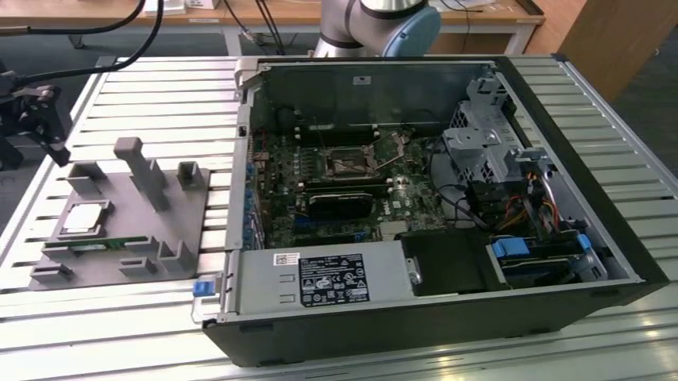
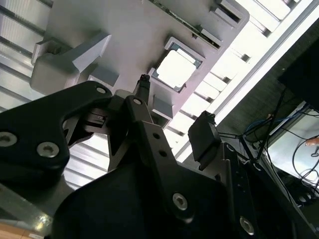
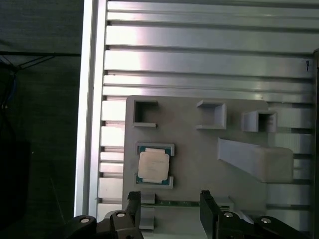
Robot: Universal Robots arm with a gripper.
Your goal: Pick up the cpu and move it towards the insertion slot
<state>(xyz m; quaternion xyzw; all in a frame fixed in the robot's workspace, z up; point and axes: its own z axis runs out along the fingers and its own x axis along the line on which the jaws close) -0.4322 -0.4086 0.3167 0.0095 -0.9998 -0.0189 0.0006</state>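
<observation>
We hold the black two-fingered gripper (image 3: 169, 205), jaws spread and empty, near the silvery square cpu (image 3: 153, 166) lying unlifted in its grey plastic tray (image 3: 199, 149), well apart from the dark metal-framed insertion slot (image 1: 348, 163).

Three cameras, one grey holder plate (image 1: 122, 228) in common.

My exterior view looks down steeply from well back over the slatted table (image 1: 138, 87) — the holder plate lies toward the exterior view's left, with the open computer case (image 1: 424, 329) just beside it. The first wrist view faces straight down on the holder plate (image 3: 194, 149) from closer in. The second wrist view peers obliquely past the gripper (image 2: 174, 98) at the same plate (image 2: 134, 35) — nearest of all. All three share the plate's pocket holding the cpu (image 1: 85, 218) (image 3: 153, 166) (image 2: 175, 68).
</observation>
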